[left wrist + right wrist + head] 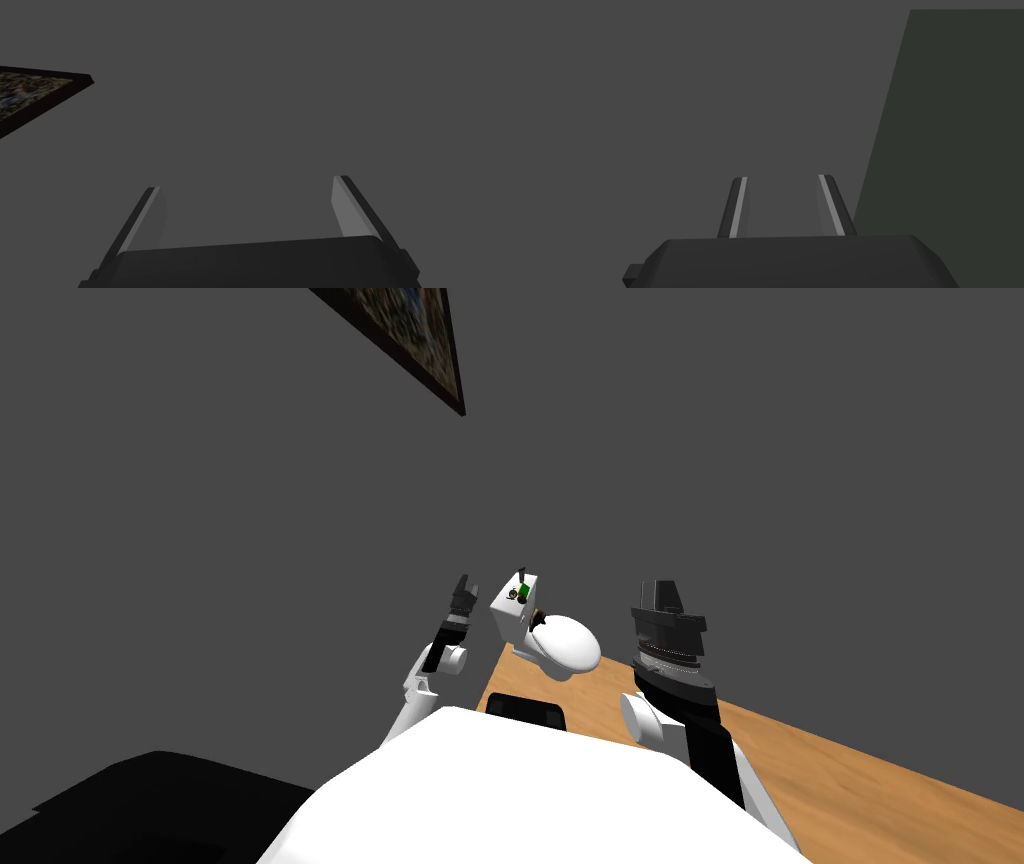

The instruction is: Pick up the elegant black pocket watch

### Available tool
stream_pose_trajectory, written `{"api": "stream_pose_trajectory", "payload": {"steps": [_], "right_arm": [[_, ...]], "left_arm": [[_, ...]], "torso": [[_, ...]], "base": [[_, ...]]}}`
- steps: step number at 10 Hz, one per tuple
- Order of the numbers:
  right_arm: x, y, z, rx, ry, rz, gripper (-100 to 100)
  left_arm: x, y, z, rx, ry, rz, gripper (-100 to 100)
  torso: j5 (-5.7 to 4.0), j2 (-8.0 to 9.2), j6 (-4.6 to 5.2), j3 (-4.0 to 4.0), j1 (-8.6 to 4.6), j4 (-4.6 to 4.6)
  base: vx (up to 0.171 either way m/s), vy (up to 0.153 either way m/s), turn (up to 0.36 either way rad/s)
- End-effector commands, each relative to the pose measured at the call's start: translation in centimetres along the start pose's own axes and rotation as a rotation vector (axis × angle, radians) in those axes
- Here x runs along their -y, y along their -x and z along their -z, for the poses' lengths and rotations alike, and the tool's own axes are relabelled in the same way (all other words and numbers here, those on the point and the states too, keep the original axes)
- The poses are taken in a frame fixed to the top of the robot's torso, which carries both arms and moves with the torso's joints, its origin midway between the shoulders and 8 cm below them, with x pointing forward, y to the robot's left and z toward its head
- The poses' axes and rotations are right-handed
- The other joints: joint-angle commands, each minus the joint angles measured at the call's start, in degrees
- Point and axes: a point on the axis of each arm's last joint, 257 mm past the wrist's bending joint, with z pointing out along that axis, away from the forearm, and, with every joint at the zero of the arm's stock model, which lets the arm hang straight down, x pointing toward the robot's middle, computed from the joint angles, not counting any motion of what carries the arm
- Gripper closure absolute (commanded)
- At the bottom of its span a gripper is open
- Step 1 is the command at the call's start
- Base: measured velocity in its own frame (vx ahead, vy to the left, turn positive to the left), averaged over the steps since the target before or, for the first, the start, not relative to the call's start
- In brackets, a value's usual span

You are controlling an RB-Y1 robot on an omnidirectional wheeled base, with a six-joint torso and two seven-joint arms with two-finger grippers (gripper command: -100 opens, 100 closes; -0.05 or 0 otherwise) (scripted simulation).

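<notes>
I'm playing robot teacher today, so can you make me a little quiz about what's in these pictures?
1. True or false: the left gripper is shut on the pocket watch.
2. Where do the small things sit? A) on top of the toilet tank B) on a chair C) on a bookshelf
3. Fill in the blank: the floor beside the toilet looks like ____.

Key:
1. False. The left gripper is open and empty, and the pocket watch lies on the toilet tank.
2. A
3. wood
</notes>
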Motion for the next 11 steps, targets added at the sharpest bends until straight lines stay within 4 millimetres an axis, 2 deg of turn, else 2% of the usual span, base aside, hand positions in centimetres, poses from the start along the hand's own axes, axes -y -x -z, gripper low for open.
{"api": "stream_pose_trajectory", "payload": {"steps": [1,2,3,5,6,7,8,10,11], "right_arm": [[0.0,0.0,0.0,0.0,0.0,0.0,0],[0.0,0.0,0.0,0.0,0.0,0.0,0],[0.0,0.0,0.0,0.0,0.0,0.0,0],[0.0,0.0,0.0,0.0,0.0,0.0,0],[0.0,0.0,0.0,0.0,0.0,0.0,0],[0.0,0.0,0.0,0.0,0.0,0.0,0],[0.0,0.0,0.0,0.0,0.0,0.0,0],[0.0,0.0,0.0,0.0,0.0,0.0,0],[0.0,0.0,0.0,0.0,0.0,0.0,0]], "left_arm": [[-0.9,-0.3,-0.9,-0.011,0.012,0.009,-100],[-2.3,-0.5,-1.7,-0.021,0.046,0.019,-100],[-2.1,-0.6,-1.9,-0.023,0.039,0.02,-100],[-4.9,-0.8,-3.6,-0.041,0.108,0.036,-100],[-4.6,-1.0,-4.1,-0.045,0.099,0.037,-100],[-6.2,-1.0,-4.8,-0.051,0.141,0.042,-100],[-5.9,-1.2,-5.1,-0.054,0.132,0.043,-100],[-8.4,-1.2,-6.8,-0.064,0.204,0.05,-100],[-8.6,-1.3,-7.3,-0.066,0.205,0.049,-100]], "torso": [[0.0,0.0,0.0,0.0,0.0,0.0],[0.0,-0.03,0.01,-0.01,0.02,0.0],[0.01,-0.06,0.0,-0.03,0.03,-0.01],[0.01,-0.07,0.0,-0.04,0.04,-0.01],[-0.01,-0.07,0.0,-0.03,-0.07,-0.01],[-0.02,-0.02,0.0,-0.01,-0.02,0.0],[0.0,-0.01,0.0,0.0,0.0,0.0],[0.0,-0.07,0.0,-0.04,0.05,-0.01],[-0.01,-0.05,-0.01,-0.03,-0.04,-0.01]], "base": [[-0.023,-0.062,0.019],[-0.013,-0.06,0.034],[-0.008,-0.05,0.015],[-0.019,-0.077,0.045],[-0.029,-0.073,0.022],[-0.032,-0.069,0.028],[-0.021,-0.054,0.018],[-0.018,-0.07,0.045],[-0.022,-0.072,0.02]]}}
